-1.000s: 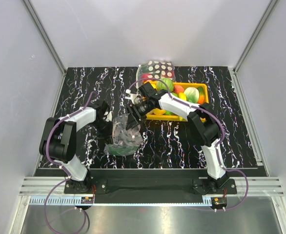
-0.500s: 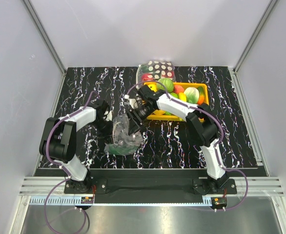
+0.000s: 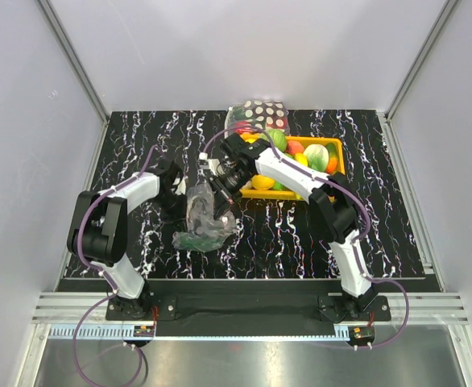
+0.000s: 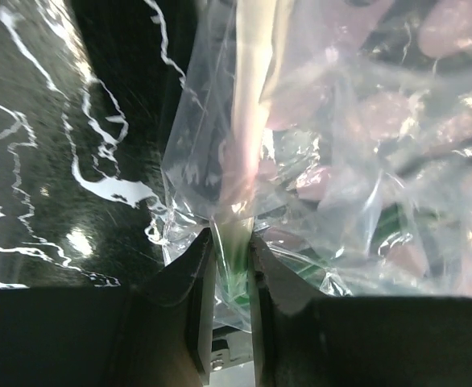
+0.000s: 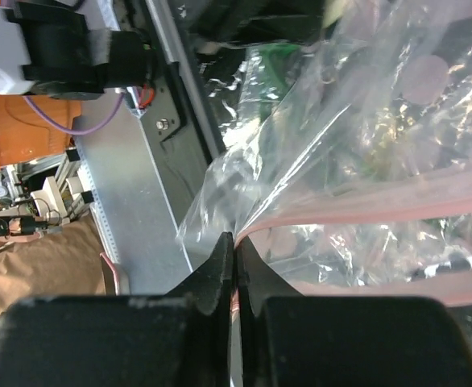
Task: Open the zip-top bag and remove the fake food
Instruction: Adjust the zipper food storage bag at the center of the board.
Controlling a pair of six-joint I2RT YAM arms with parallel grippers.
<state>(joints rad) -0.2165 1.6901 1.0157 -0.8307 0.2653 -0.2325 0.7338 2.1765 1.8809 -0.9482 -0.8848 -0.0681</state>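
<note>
The see-through zip-top bag [image 3: 206, 216] stands crumpled on the black marbled table between my two grippers. A green piece of fake food [image 3: 192, 243] shows through its lower end. My left gripper [image 3: 178, 193] holds the bag's left side; in the left wrist view it [image 4: 232, 251] is shut on a fold of the plastic [image 4: 341, 161]. My right gripper [image 3: 221, 196] is at the bag's right side. In the right wrist view it [image 5: 236, 243] is shut on the pink zip strip [image 5: 381, 205], and the bag's mouth gapes slightly beside it.
A yellow tray [image 3: 339, 150] with green, yellow, orange and red toy fruits sits at the back right, under the right arm. Behind it stands a bag with large polka dots [image 3: 260, 114]. White walls enclose the table on three sides.
The right gripper has closed from open onto the bag's pink strip. The bag has shifted slightly towards the back and stands more upright. The left gripper has kept its hold.
</note>
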